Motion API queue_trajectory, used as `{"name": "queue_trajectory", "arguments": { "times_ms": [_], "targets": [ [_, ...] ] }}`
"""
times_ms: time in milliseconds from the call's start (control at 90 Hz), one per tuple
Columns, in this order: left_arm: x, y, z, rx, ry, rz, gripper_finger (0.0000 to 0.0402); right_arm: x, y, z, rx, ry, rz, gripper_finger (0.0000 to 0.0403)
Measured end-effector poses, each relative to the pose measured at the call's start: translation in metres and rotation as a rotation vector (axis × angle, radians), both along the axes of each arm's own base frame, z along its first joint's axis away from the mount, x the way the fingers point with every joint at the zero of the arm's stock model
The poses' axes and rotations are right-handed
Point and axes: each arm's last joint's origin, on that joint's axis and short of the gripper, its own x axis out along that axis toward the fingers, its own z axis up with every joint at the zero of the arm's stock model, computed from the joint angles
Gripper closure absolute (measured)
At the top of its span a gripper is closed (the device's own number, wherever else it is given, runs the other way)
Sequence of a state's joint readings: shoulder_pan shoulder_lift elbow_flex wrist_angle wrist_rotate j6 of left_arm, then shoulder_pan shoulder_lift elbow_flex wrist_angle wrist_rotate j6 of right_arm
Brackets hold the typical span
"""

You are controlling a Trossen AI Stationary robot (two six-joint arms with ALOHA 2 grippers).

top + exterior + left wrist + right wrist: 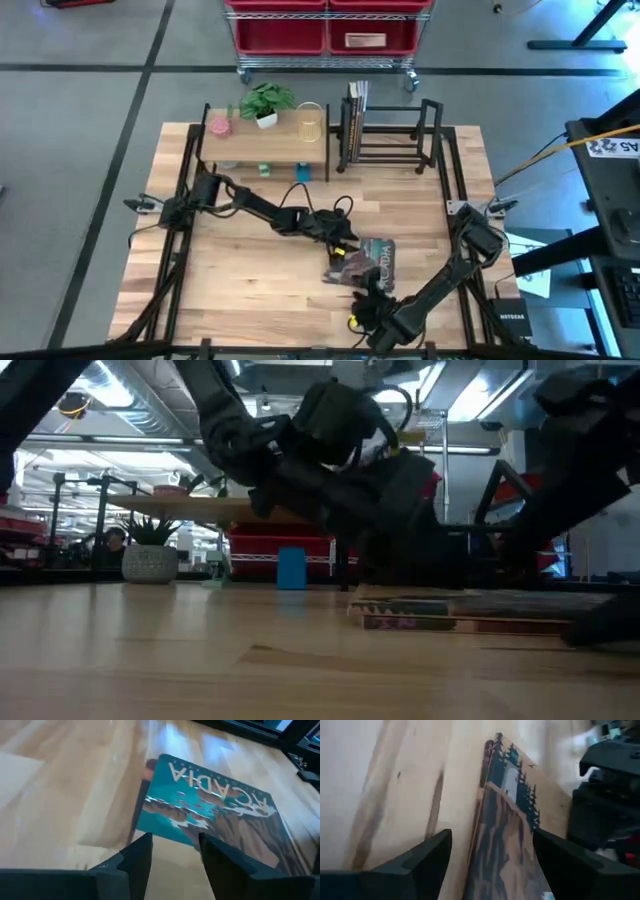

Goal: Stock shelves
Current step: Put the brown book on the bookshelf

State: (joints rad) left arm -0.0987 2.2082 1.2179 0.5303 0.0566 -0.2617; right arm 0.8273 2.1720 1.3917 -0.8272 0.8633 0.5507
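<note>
At the table's far edge stand the wood-topped shelf and, beside it, the black book rack. Well in front of the rack, a stack of books lies flat. The left gripper, fingers parted, hovers at the stack's rack-side corner; the right gripper, spread wide, sits at its opposite edge.
</note>
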Motion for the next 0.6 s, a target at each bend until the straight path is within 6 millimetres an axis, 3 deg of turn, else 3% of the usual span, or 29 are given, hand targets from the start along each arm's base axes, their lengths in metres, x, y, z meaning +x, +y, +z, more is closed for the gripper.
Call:
{"name": "queue_trajectory", "arguments": {
  "times_ms": [322,600],
  "targets": [
    [-0.001,-0.012,0.0,0.014,-0.003,-0.034,0.0249,-0.012,-0.015,0.007,-0.118,0.051,-0.12,0.0135],
    [-0.001,-0.011,0.003,0.018,-0.006,0.026,0.0249,-0.014,-0.015,0.009,-0.057,0.104,-0.185,0.0135]
  ]
}}
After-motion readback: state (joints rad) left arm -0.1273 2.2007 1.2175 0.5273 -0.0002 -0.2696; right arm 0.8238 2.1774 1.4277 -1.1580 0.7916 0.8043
